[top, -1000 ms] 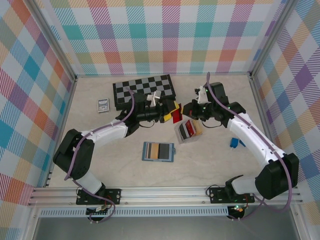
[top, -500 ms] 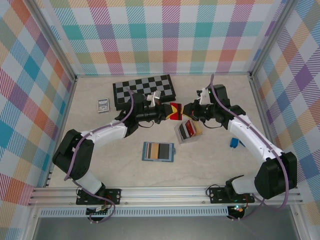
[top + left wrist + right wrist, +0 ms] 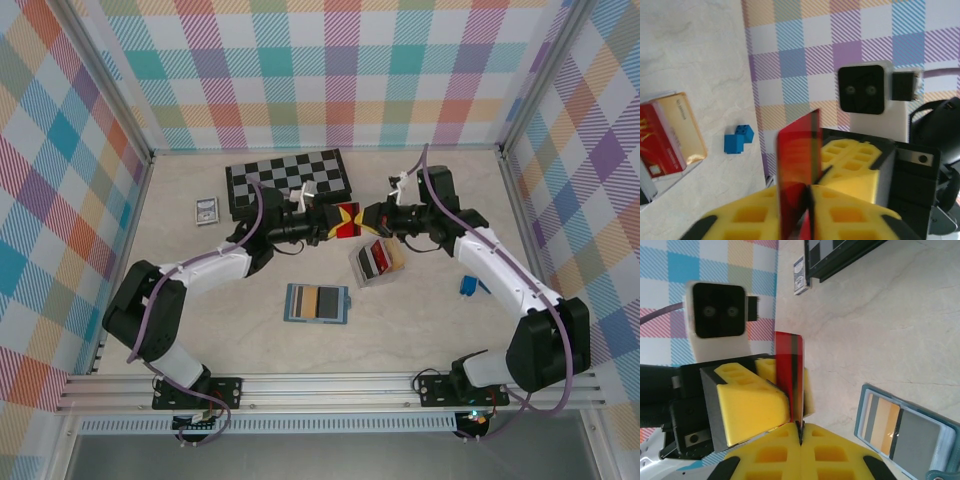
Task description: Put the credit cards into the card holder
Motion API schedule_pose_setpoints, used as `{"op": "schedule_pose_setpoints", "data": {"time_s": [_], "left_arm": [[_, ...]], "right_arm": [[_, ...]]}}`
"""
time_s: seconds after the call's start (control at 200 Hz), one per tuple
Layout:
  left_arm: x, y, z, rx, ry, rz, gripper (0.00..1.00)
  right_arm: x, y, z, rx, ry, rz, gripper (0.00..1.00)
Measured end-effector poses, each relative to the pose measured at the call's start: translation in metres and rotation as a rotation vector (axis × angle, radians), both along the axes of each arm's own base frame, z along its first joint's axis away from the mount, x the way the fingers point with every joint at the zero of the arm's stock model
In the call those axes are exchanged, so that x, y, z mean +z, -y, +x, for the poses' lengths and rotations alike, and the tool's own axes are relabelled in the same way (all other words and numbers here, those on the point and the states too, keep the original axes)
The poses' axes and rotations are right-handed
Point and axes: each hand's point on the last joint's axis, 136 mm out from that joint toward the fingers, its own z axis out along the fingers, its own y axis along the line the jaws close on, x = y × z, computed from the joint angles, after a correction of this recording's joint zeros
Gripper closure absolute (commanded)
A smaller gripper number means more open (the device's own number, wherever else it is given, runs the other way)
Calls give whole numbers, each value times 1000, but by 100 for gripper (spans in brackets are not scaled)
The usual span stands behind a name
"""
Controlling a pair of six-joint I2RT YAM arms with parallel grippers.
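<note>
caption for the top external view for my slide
Left tool and right tool meet at a red credit card held above the table beside the chessboard, the card holder lying open nearby.

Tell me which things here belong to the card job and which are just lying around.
For the job: red card, cards in the grey box, card holder.
Just lying about: chessboard, blue block, silver-framed rectangle.

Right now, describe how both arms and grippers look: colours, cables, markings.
The left arm and right arm have white links, black joints and a purple cable along each. The left gripper and right gripper carry yellow fingers with square recesses on black bodies, each beside a white-cased, black-faced camera.
</note>
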Motion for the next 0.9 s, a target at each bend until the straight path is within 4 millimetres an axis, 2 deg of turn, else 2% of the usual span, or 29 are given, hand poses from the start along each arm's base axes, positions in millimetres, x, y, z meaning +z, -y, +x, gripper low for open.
{"op": "schedule_pose_setpoints", "data": {"time_s": [0.105,0.22,0.305,0.39,0.495,0.61,0.735,0.9], "left_arm": [[-21,-16,-5,51,-37,138,41],[-61,-56,-14,171,-117,391,34],[-94,-87,-26,233,-175,553,32],[-133,-116,-48,250,-244,711,31],[-167,-141,-72,236,-313,849,31],[-180,-150,-80,214,-333,911,32],[-191,-150,-82,184,-342,940,34],[-206,-149,-85,144,-365,963,37]], "right_arm": [[-9,5,-3,-19,3,-63,98],[-34,9,-14,-43,-9,-196,99],[-61,-1,-34,-9,-30,-305,99],[-86,-14,-57,46,-54,-392,99],[-113,-27,-77,95,-85,-470,99],[-137,-31,-84,105,-118,-545,99],[-160,-21,-88,81,-168,-605,99],[-173,-12,-92,59,-202,-647,99]]}}
